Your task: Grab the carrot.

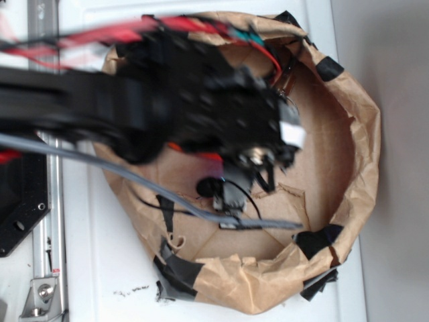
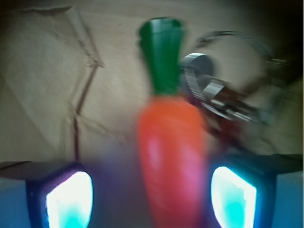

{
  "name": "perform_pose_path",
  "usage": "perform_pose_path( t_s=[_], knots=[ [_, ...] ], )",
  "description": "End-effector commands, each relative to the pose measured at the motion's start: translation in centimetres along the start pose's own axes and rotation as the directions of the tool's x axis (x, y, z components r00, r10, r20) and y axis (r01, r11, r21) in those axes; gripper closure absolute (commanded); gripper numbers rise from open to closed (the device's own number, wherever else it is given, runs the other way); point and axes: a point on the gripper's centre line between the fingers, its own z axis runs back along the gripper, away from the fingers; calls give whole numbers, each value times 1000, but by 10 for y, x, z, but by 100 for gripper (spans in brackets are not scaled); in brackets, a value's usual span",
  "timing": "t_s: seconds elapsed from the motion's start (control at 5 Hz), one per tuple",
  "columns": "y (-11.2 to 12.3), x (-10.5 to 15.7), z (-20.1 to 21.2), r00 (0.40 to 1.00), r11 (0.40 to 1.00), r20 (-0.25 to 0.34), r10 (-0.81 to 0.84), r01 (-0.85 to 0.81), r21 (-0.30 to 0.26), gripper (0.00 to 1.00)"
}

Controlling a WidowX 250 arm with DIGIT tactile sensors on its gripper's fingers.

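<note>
The toy carrot (image 2: 171,152) is seen up close in the wrist view, lying on the brown cardboard floor (image 2: 52,80) with its green stem cap (image 2: 163,52) pointed away from the camera. It's sat between the two glowing finger pads (image 2: 71,202) of the gripper (image 2: 152,199), nearer the right-hand pad. The jaws are spread apart, one on each side of the carrot; whether the pads are touching it can't be told, since everything's pretty blurry. Just beside the stem, a metal key ring with keys (image 2: 223,90) is spotted, its loops lying right by the carrot's shoulder.

From the exterior view, the black arm (image 1: 201,100) is seen reaching over a round pen made of crumpled brown paper (image 1: 362,147), patched with black tape (image 1: 318,241). The carrot is hidden under the arm there. Red wires (image 1: 120,30) are strung along the arm's top.
</note>
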Motion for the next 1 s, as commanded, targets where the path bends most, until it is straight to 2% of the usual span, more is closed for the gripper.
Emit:
perform_pose_path(
  t_s=[0.0,0.2,0.4,0.6,0.8],
  knots=[
    [-16,4,-4,999,997,20,-46,45,64,100],
    [-10,2,18,996,997,67,50,-54,53,100],
    [-12,3,63,986,992,130,105,-113,58,100],
    [-12,2,113,971,971,184,155,-184,153,100],
    [-8,-8,163,949,949,225,220,-262,178,100]
  ],
)
